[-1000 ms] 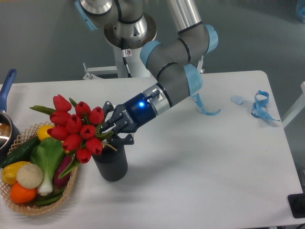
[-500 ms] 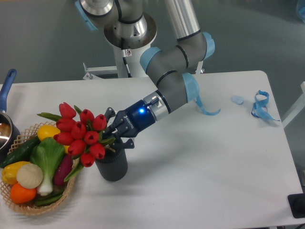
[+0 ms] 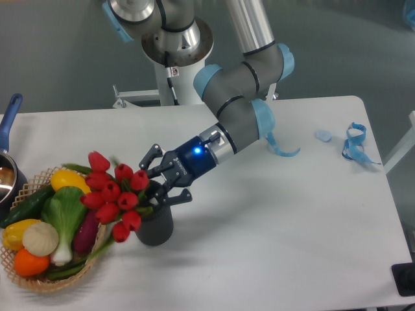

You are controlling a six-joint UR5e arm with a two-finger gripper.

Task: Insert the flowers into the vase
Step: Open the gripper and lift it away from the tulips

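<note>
Red tulip-headed flowers [image 3: 113,197] leaned over the ribbed dark cylindrical vase [image 3: 155,227] on the white surface [image 3: 272,227]; my gripper [image 3: 157,184] had its jaws apparently spread, touching nothing.

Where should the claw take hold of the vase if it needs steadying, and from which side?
Grip the vase low on its ribbed cylindrical wall, coming from its right. The flowers spill over its mouth and left side toward the basket, so only the right and front wall are exposed. The claw already sits just above the rim.
</note>
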